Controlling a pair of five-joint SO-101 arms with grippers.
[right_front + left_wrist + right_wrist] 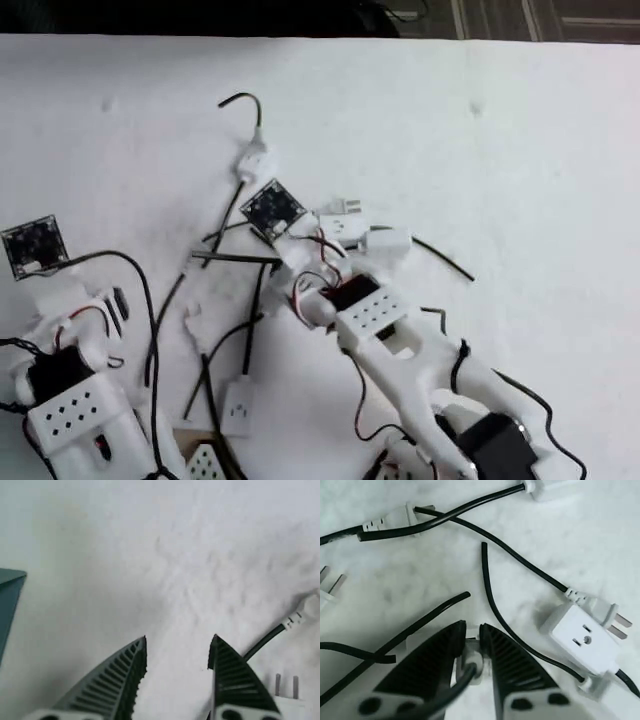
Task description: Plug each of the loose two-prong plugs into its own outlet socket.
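The right hand (472, 626) is closed on a small white moulded cord end (470, 661). This piece is mostly buried between the hand's dark ribbed fingers (515, 665), so I cannot tell whether it carries prongs. In the high view the grip is hidden under the right arm (400, 345) and its square black camera board (272, 208), near the middle of the white surface (520, 140).

The left hand (179, 640) is open, its saw-toothed dark fingers well apart above bare surface. The left arm (70, 410) sits at the near left corner, cut off by the frame. Beside one of its fingers, a white two-prong plug (287, 692) is half hidden and cropped. At that view's edge, a dark teal wedge (10, 595) is too cropped to identify.

The right wrist view shows a smooth white square outlet block (580, 640), slotted face up, just beside the right hand. A white flat-pronged plug (607, 615) lies against its edge and is not inserted. Farther off lies a white ribbed-collar plug (395, 517), crossed by thin black cords (485, 575). A cropped plug tip (327, 590) shows little more than two prongs.

From the high view, a second white outlet block (238, 405) lies by the near edge. A white plug with a curled black cord (250, 160) lies toward the far edge.
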